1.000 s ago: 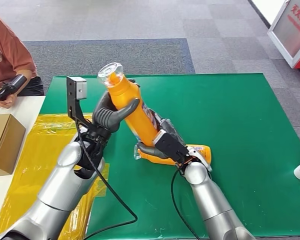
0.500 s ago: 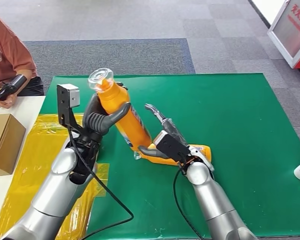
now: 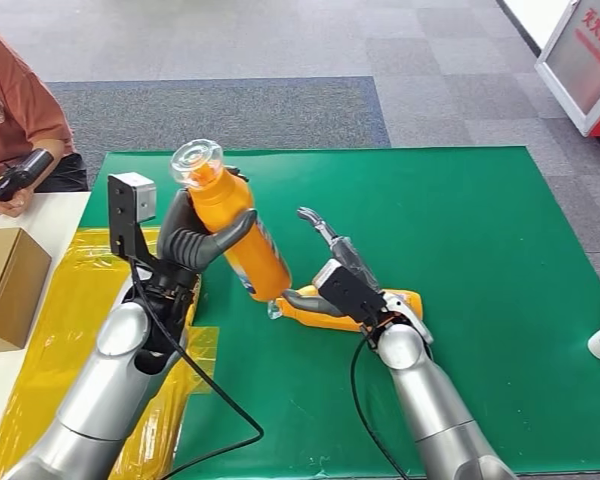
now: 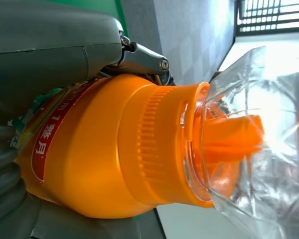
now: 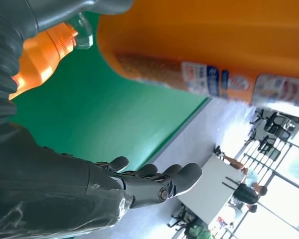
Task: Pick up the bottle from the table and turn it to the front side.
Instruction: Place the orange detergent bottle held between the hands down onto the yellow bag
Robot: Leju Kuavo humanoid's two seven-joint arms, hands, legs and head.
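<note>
Left hand [image 3: 199, 240] grips bottle [image 3: 233, 225], lifted and tilted; right hand [image 3: 335, 275] open beside it. Next: rotate label frontward.

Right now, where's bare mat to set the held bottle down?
Bare green mat runs right of the right robot hand to the far edge. Crowded in the middle: the lying bottle sits under the held bottle in the left robot hand.
</note>
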